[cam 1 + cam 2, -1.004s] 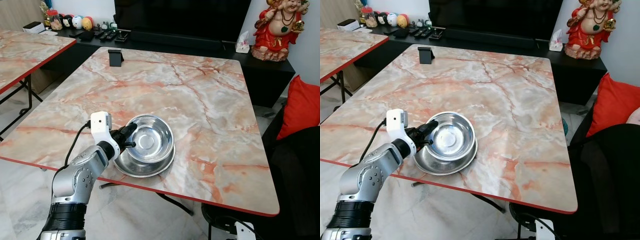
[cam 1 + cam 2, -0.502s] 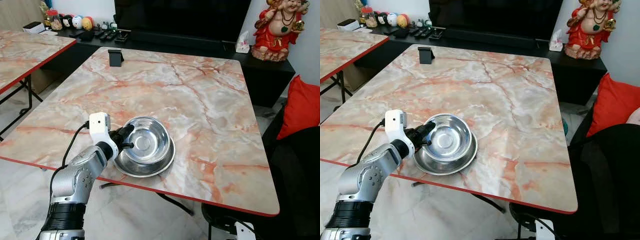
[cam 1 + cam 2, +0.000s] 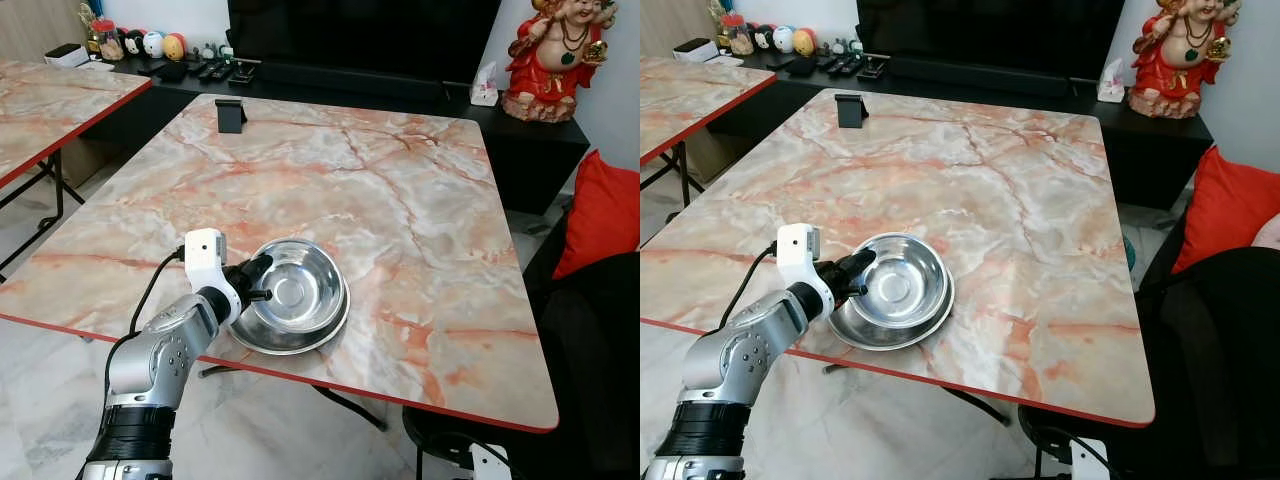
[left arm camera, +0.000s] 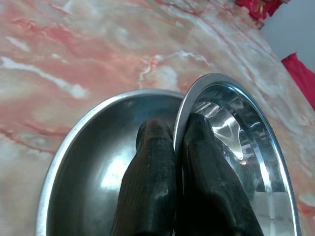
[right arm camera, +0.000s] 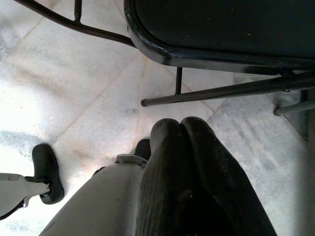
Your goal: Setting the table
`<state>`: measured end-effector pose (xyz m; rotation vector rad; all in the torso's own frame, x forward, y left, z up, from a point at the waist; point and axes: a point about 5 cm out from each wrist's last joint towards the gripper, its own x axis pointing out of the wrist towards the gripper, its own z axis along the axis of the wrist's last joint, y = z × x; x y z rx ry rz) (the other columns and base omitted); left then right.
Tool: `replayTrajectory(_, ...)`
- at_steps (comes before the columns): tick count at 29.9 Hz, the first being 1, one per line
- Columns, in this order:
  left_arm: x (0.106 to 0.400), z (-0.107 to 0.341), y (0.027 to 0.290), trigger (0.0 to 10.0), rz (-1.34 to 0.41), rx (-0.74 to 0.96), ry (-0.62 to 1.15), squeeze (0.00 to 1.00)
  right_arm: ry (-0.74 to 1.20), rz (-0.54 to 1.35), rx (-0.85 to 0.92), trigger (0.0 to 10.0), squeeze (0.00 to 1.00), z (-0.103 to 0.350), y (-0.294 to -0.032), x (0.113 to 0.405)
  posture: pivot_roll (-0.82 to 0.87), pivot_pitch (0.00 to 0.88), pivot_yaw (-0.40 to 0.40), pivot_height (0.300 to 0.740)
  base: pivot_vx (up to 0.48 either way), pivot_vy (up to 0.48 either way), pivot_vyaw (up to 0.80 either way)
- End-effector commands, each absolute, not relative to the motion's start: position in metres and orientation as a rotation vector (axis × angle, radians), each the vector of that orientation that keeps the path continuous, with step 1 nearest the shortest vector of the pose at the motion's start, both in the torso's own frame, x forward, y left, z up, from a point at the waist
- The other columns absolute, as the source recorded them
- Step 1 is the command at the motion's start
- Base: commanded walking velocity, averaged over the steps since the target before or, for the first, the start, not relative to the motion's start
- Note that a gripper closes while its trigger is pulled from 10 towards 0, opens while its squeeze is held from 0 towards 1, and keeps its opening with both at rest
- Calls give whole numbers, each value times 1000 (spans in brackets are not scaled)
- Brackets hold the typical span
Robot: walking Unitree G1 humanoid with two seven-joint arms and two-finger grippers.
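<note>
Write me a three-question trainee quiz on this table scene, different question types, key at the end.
1. True or false: the left gripper is shut on the rim of the upper steel bowl.
2. The upper bowl is held: A) over bare marble, B) over the lower steel bowl, C) over a chair.
3. Fill in: the black phone stand stands near the table's ___ edge.

Key: 1 true; 2 B; 3 far. The right gripper hangs idle, shut, above the floor.
</note>
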<state>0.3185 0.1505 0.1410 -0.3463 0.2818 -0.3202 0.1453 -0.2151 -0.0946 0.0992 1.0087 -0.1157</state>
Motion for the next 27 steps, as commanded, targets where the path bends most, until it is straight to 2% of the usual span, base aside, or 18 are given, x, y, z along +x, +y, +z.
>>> replayTrajectory(1,319,139,150,10000,-311,-324,295,0,1022,-113,102,10000,0,-96,-214,144,35,0,-24,740,0,0,0)
replayTrajectory(6,318,138,149,10000,-309,-325,299,0,1024,-111,101,10000,0,-96,-214,144,35,0,-24,740,0,0,0)
replayTrajectory(7,318,138,149,10000,-307,-324,298,631,1024,-111,102,10000,0,-96,-214,144,35,0,-24,740,0,0,0)
replayTrajectory(8,318,138,149,10000,-304,-322,299,753,1024,-111,101,10000,0,-96,-214,144,35,0,-24,740,0,0,0)
replayTrajectory(10,319,138,149,10000,-301,-317,299,733,1024,-111,102,10000,0,-96,-214,144,35,0,-24,740,0,0,0)
replayTrajectory(11,319,138,150,10000,-299,-310,296,518,1024,-111,102,10000,0,-96,-214,144,35,0,-24,740,0,0,0)
replayTrajectory(14,319,138,150,10000,-298,-306,294,518,1024,-111,102,10000,0,-96,-214,144,35,0,-24,740,0,0,0)
replayTrajectory(15,320,138,151,10000,-291,-302,290,0,1024,-111,101,10000,0,-96,-214,144,35,0,-24,740,0,0,0)
replayTrajectory(27,323,141,153,10000,-263,-271,272,0,1024,-108,100,10000,0,-96,-214,144,36,2,-25,740,0,0,0)
